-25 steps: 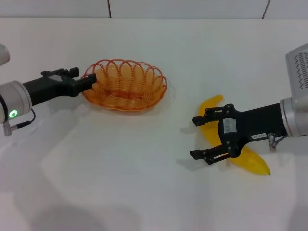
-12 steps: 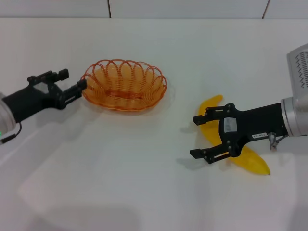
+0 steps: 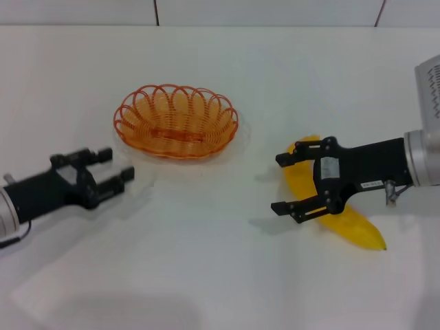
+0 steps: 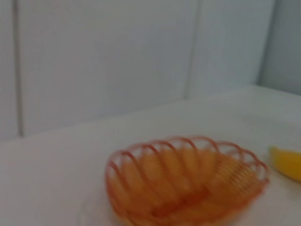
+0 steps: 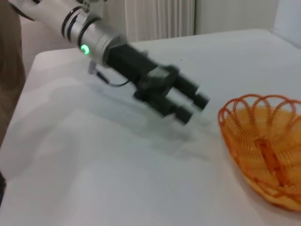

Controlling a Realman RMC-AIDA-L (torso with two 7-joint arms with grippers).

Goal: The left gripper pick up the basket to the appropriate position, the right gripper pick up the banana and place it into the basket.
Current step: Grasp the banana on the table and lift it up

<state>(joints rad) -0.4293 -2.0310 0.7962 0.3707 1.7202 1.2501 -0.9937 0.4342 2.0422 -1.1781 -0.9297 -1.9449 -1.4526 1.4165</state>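
Our left gripper (image 3: 115,165) hangs open and empty beside the basket (image 3: 176,122), apart from its rim. The basket sits on the white table (image 3: 206,261). Our right gripper (image 3: 283,183) is spread open over the banana (image 3: 344,221), which lies on the table, well apart from the basket.

Setting: robot test lab. Evidence: bare white surface (image 3: 220,275); plain pale panelled wall (image 4: 103,56) beyond the left pincer (image 3: 113,172); pleated white curtain (image 5: 160,19) behind that arm.
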